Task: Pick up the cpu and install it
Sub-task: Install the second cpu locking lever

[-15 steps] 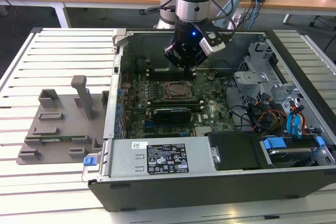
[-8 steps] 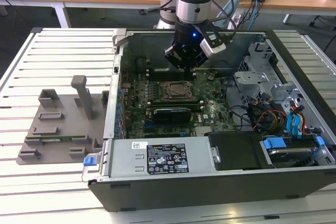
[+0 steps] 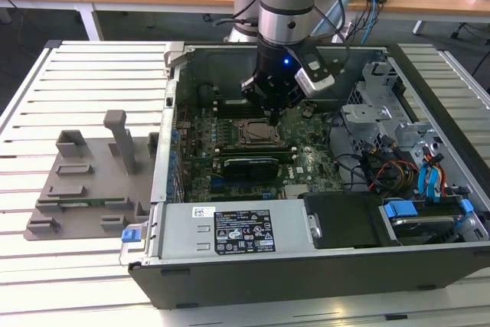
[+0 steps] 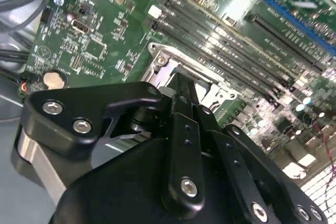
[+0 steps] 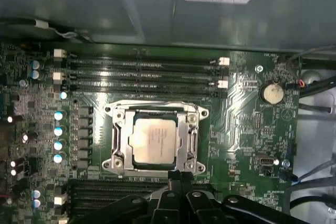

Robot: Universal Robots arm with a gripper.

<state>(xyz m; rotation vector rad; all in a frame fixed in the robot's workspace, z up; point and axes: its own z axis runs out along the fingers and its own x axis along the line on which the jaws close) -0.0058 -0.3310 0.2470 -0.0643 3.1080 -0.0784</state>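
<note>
White slatted tabletop (image 3: 84, 74) carries an open computer case (image 3: 306, 266), with a grey fixture plate (image 3: 84, 189) just beside it toward the exterior view's left. Inside the case, the cpu (image 5: 153, 140) lies flat within the socket frame (image 5: 118, 140) on the green motherboard (image 5: 241, 103), seemingly already seated, with the memory slots (image 5: 142, 74) just beside the socket. Directly above the socket hangs the gripper (image 5: 176, 178), fingers (image 4: 185, 129) drawn together with nothing visible between them, probably because the chip has been set down.
</note>
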